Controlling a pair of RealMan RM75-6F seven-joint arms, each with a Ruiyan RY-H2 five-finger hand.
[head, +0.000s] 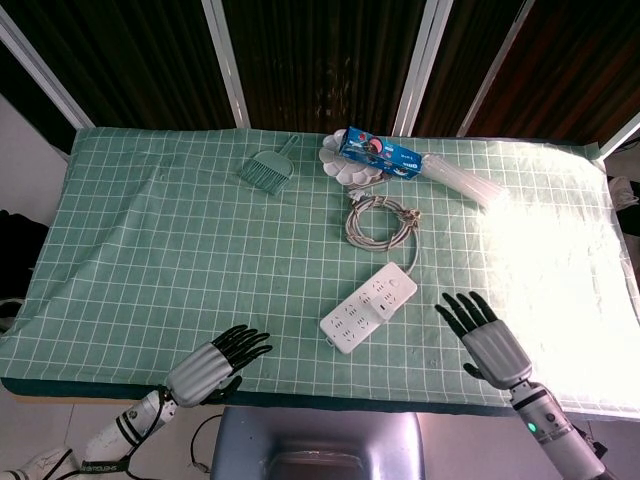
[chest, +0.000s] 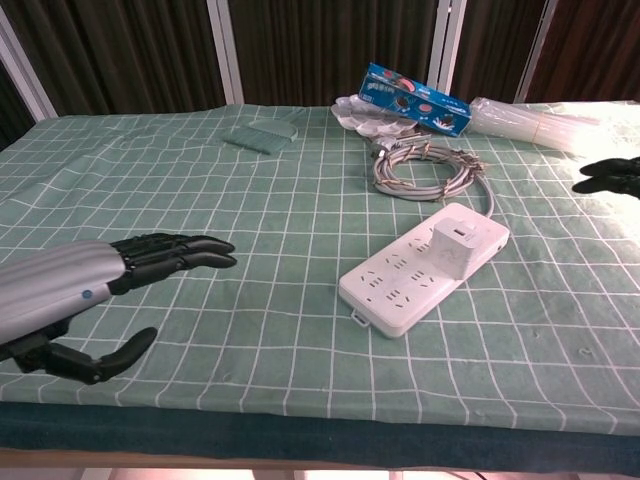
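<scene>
Both hands empty: left hand, right hand flank power strip.

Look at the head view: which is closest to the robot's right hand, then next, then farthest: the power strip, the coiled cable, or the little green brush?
From the right hand:
1. Power strip, just to its left, mid-table.
2. Coiled cable, farther back, past the strip.
3. Green brush, far back and to the left.
</scene>
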